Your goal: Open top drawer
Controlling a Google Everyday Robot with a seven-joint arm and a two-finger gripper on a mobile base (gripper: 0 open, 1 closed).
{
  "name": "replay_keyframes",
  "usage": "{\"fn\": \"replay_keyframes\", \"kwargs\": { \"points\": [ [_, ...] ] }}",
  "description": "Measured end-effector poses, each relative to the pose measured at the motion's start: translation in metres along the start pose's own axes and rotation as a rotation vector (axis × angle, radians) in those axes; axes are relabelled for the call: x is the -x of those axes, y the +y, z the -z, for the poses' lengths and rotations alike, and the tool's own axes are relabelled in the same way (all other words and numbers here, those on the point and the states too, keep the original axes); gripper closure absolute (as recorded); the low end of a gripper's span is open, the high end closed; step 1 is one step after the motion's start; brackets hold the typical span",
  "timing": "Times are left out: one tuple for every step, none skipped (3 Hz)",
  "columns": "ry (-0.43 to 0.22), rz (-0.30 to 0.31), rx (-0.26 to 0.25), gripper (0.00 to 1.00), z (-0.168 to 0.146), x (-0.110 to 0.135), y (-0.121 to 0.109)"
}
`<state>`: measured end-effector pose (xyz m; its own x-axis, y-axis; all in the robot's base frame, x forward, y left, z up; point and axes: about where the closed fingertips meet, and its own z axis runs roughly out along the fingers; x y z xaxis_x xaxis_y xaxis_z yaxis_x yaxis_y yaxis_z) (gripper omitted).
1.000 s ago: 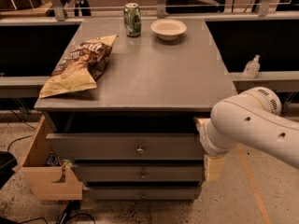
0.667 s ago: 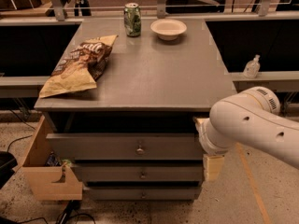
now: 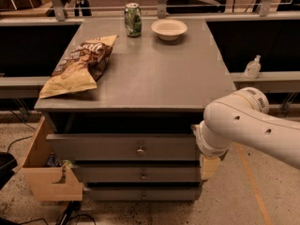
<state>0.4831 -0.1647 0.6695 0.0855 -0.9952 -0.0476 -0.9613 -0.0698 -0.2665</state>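
Holding my gripper [image 3: 209, 167] low at the right end of the drawer stack, I am keeping it tucked beneath my white arm [image 3: 243, 125]. It is mostly open, but I cannot tell whether it is closing. It is sitting well apart from the round knob [image 3: 140, 150]. Compared with the pictures from a second ago, the arm and gripper have shifted slightly left and down, while the drawers are remaining in the same positions.

The top drawer [image 3: 112, 146] is lying directly under the grey tabletop [image 3: 154, 74], with a dark gap separating the two. Its long axis is running left to right, its front is facing the camera, and the knob is sitting at its centre. Two shorter fronts [image 3: 140, 175] are lying below it.

A chip bag [image 3: 79, 64] is lying at the tabletop's left edge. A green can [image 3: 133, 19] and a white bowl [image 3: 168, 28] are standing near the far edge. A cardboard box [image 3: 47, 172] is standing on the floor at the cabinet's left side. A clear bottle [image 3: 252, 67] is standing on the ledge to the right. An orange line [image 3: 251, 182] is crossing the speckled floor.
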Motion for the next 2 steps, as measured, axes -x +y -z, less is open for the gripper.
{"fn": "replay_keyframes", "kwargs": {
  "points": [
    [0.001, 0.001, 0.001, 0.40, 0.0002, 0.0001, 0.0003],
    [0.002, 0.002, -0.001, 0.63, 0.0011, 0.0001, 0.0005]
  ]
}}
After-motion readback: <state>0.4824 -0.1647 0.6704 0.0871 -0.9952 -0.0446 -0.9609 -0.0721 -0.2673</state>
